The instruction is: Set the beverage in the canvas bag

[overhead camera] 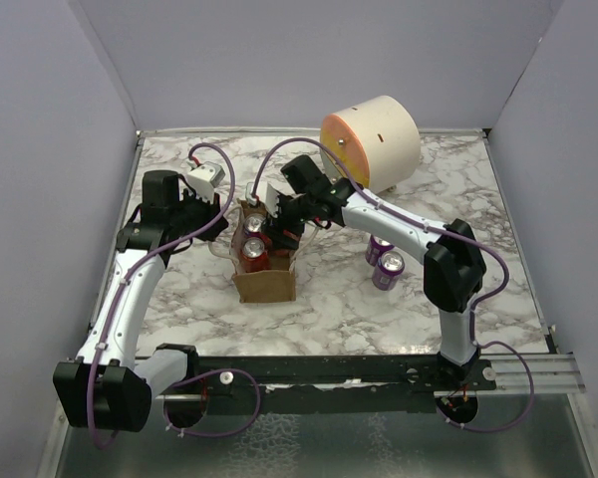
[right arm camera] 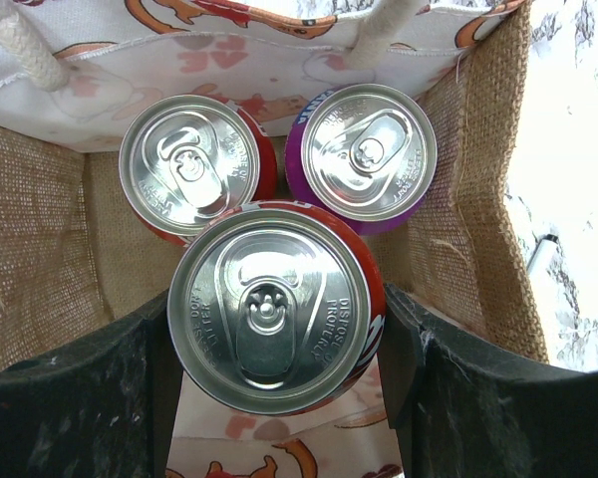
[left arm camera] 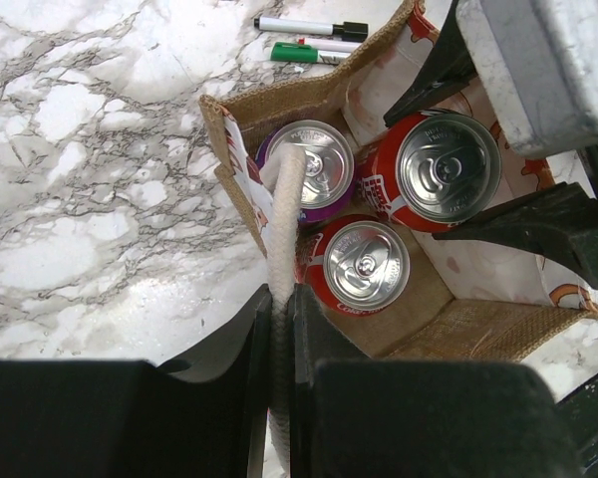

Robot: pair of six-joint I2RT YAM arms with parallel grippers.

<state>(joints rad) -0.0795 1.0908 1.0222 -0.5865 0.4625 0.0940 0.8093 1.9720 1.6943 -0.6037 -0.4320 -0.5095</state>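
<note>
Right gripper (right arm camera: pixel 279 344) is squeezing a red can (right arm camera: pixel 276 299) by its round sides, one finger on each side. The can is inside the brown bag (right arm camera: pixel 40 249), on the bag's right side. Its top looks bigger than the other tops in the wrist view, so I think it sits up higher and may not be on the bottom yet; I cannot see the bottom. Close beside it stand another red can (right arm camera: pixel 189 164) and a purple can (right arm camera: pixel 369 149). Left gripper (left arm camera: pixel 279 309) is pinched tight on a white rope handle (left arm camera: pixel 284 199) at the bag's left edge, which I think keeps the floppy bag open and steady. A can like this is hard, smooth and round, so it can slip. The ring on top is shut, so it is likely full and a bit heavy. The best place to hold it is around the middle of its sides, firmly but not so hard that the thin metal dents. The bag is soft cloth and bends easily. Counting: three cans are in the bag, two red and one purple. Two more purple cans (overhead camera: pixel 389 269) stand on the table (overhead camera: pixel 329 309) to the right, well apart from the bag. One big cream and orange drum (overhead camera: pixel 374 139) lies at the far side. Three pens (left arm camera: pixel 309 25), one black and white, one green and one white with a red end, lie on the table just beside the bag.
</note>
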